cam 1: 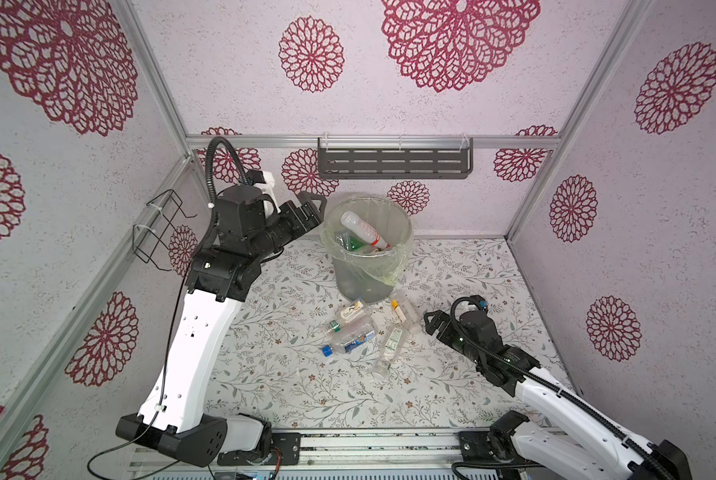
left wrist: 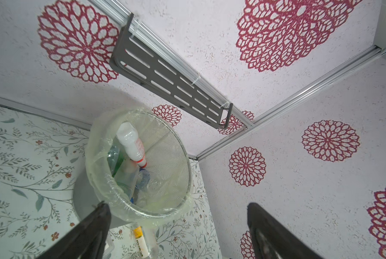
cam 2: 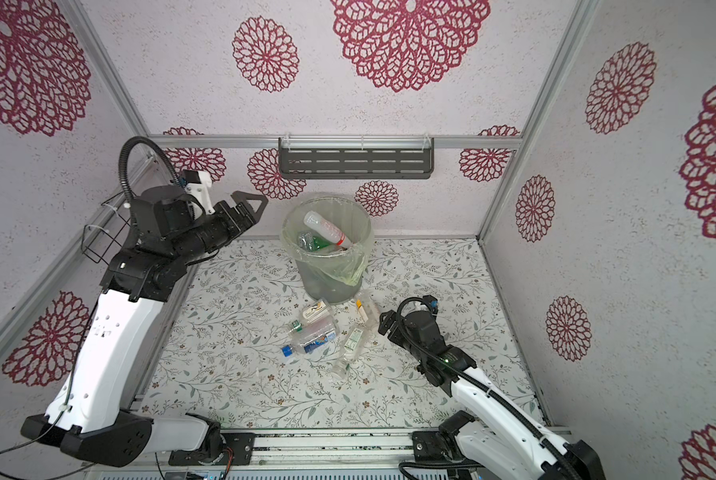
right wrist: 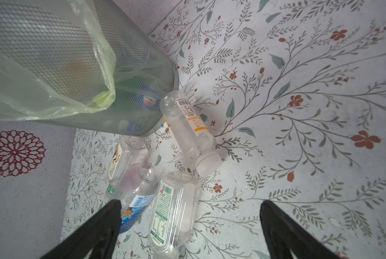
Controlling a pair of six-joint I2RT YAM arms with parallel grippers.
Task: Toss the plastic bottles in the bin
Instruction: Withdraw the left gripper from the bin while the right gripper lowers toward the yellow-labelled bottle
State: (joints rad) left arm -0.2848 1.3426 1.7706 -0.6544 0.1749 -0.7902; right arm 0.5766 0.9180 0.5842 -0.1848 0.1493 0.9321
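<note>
The bin [cam 1: 327, 232] [cam 2: 283, 232], a grey mesh basket with a yellowish bag over its rim, stands at the back of the floor. Inside it a white bottle with a red cap [cam 1: 364, 230] [left wrist: 131, 141] leans on a green bottle [cam 1: 350, 241] and clear ones. My left gripper [cam 1: 312, 210] [left wrist: 177, 205] hovers open and empty just left of the rim. Several plastic bottles lie in front of the bin: a blue-capped one [cam 1: 348, 343], a green-labelled one [right wrist: 174, 208] and a yellow-labelled one [right wrist: 192, 130]. My right gripper [cam 1: 430, 324] [right wrist: 191, 201] is open, low, just right of them.
A dark slotted shelf [cam 1: 393, 162] hangs on the back wall above the bin. A black wire rack [cam 1: 161, 226] sticks out of the left wall behind my left arm. Patterned walls close in three sides, and an aluminium rail [cam 1: 369, 444] runs along the front.
</note>
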